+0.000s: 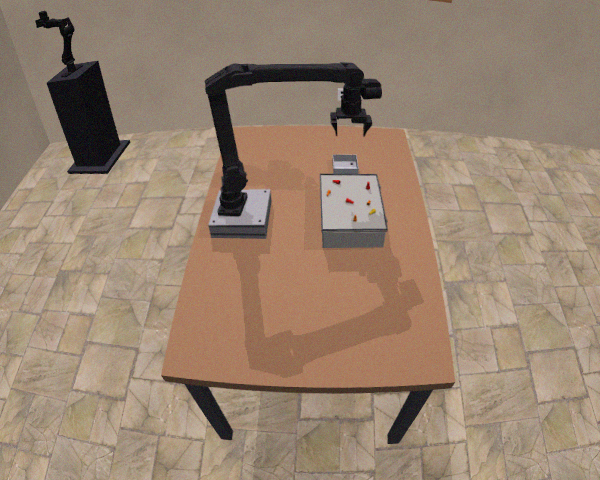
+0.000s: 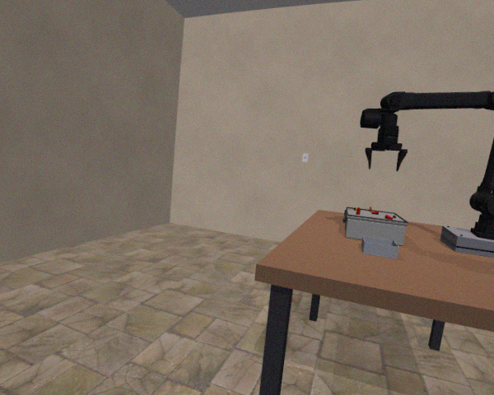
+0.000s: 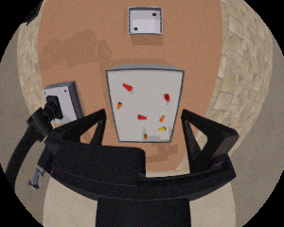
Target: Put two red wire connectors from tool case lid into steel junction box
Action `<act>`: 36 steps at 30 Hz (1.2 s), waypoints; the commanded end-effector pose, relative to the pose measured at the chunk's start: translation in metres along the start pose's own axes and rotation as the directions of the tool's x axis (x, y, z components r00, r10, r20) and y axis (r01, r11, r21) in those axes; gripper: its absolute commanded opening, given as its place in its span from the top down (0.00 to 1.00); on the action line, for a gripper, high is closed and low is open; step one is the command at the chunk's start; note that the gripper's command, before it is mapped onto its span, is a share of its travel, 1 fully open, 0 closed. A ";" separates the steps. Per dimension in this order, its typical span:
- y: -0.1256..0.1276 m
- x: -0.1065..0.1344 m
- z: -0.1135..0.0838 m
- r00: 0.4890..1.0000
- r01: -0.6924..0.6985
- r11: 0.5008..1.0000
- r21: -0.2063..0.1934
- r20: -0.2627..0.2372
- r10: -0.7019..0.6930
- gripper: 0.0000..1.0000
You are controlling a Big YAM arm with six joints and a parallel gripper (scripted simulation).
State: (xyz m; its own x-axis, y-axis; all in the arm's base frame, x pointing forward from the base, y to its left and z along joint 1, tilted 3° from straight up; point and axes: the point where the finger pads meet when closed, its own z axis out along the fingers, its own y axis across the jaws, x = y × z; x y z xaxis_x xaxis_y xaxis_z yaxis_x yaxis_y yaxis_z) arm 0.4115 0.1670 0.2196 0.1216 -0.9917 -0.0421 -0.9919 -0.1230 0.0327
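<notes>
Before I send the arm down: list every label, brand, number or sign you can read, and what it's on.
None legible.
Tool case: no lettering seen on lid or visible sides.
Junction box: none seen.
Red, orange and yellow connectors: too small to tell.
Arm and end effector: no readable marking.

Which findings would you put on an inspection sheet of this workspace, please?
Surface: brown table, shadows across it.
Job's things: three red connectors on the closed tool case's lid; steel junction box beside the case, no connectors visible inside.
Clutter: orange and yellow connectors among the red.
Gripper: open, raised above the table.
Cables: nothing seen.
Surroundings: second arm on a dark pedestal; stone-tiled floor.
</notes>
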 end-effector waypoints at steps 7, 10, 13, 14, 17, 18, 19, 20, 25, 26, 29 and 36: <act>-0.016 -0.002 -0.036 1.000 0.010 0.997 0.082 0.019 -0.012 0.00; -0.016 -0.002 -0.036 1.000 0.010 0.997 0.082 0.019 -0.012 0.00; -0.016 -0.002 -0.036 1.000 0.010 0.997 0.082 0.019 -0.012 0.00; -0.016 -0.002 -0.036 1.000 0.010 0.997 0.082 0.019 -0.012 0.00; -0.016 -0.002 -0.036 1.000 0.010 0.997 0.082 0.019 -0.012 0.00; -0.016 -0.002 -0.036 1.000 0.010 0.997 0.082 0.019 -0.012 0.00; -0.016 -0.002 -0.036 1.000 0.010 0.997 0.082 0.019 -0.012 0.00; -0.016 -0.002 -0.036 1.000 0.010 0.997 0.082 0.019 -0.012 0.00; -0.016 -0.002 -0.036 1.000 0.010 0.997 0.082 0.019 -0.012 0.00; -0.016 -0.002 -0.036 1.000 0.010 0.997 0.082 0.019 -0.012 0.00; -0.016 -0.002 -0.036 1.000 0.010 0.997 0.082 0.019 -0.012 1.00; -0.016 -0.002 -0.036 1.000 0.010 0.997 0.082 0.019 -0.012 1.00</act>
State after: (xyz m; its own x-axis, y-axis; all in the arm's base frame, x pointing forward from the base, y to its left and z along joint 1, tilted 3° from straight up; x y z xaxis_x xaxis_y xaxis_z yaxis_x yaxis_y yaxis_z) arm 0.4115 0.1670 0.2196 0.1218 -0.9917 -0.0421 -0.9918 -0.1232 0.0327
